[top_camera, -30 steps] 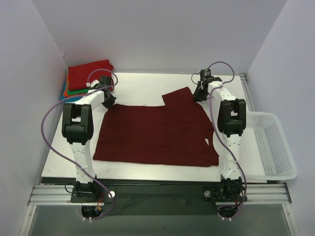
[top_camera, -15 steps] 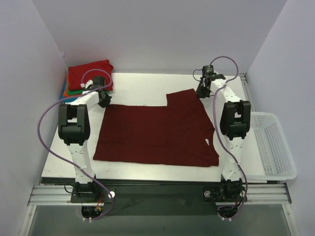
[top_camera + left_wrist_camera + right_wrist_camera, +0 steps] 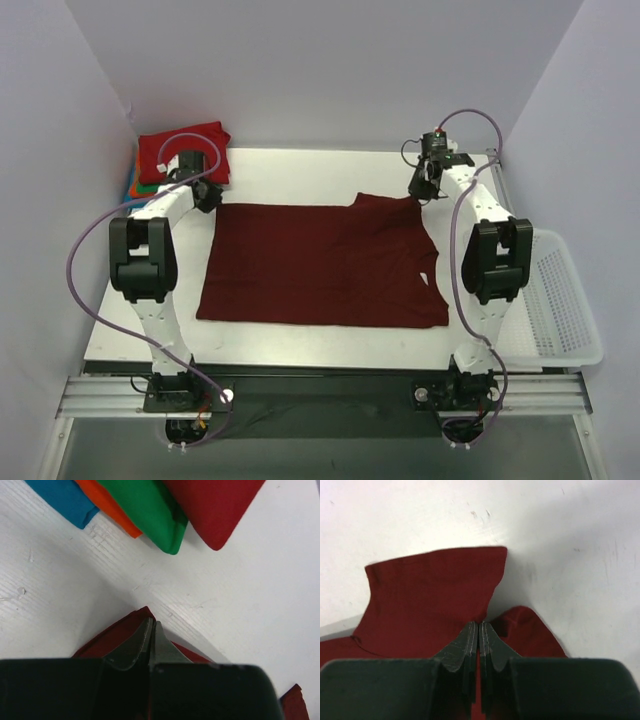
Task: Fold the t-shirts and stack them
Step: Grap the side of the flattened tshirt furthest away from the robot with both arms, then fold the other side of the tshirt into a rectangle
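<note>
The dark maroon t-shirt (image 3: 320, 265) lies spread across the middle of the table. My left gripper (image 3: 207, 197) is shut on its far left corner (image 3: 125, 630). My right gripper (image 3: 420, 190) is shut on its far right corner, where the cloth (image 3: 430, 600) bunches at the fingertips (image 3: 470, 632). A stack of folded shirts sits at the far left corner: bright red (image 3: 183, 150) on top, with green (image 3: 145, 510), orange (image 3: 107, 505) and blue (image 3: 65, 500) edges under it.
A white mesh basket (image 3: 553, 295) stands off the table's right edge. White walls close the back and sides. The folded stack lies just beyond my left gripper.
Both grippers have moved up and outward with the shirt's far edge. The far right part of the shirt has been drawn flatter and the cloth now lies wider.
</note>
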{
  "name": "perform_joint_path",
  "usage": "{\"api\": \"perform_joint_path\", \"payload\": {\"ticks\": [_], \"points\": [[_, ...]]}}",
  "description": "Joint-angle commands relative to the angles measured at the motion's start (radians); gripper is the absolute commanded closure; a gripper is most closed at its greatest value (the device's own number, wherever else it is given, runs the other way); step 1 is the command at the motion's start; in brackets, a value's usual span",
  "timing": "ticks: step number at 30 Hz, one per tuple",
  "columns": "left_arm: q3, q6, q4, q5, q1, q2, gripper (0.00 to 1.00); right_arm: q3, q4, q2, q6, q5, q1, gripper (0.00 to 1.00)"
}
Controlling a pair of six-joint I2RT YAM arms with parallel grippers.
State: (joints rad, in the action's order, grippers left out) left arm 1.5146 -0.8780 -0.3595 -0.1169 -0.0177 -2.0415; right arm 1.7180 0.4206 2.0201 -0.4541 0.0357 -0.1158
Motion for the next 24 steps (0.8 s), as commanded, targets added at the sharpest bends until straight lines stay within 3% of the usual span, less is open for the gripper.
{"api": "perform_joint_path", "payload": {"ticks": [1,24], "points": [[-0.036,0.008,0.065,0.019,0.010,0.110,1.00,-0.066,0.001,-0.101,0.000,0.049,0.010,1.00],[-0.462,-0.033,0.128,0.052,0.084,0.477,1.00,-0.558,-0.049,-0.509,-0.103,0.081,-0.033,1.00]]}}
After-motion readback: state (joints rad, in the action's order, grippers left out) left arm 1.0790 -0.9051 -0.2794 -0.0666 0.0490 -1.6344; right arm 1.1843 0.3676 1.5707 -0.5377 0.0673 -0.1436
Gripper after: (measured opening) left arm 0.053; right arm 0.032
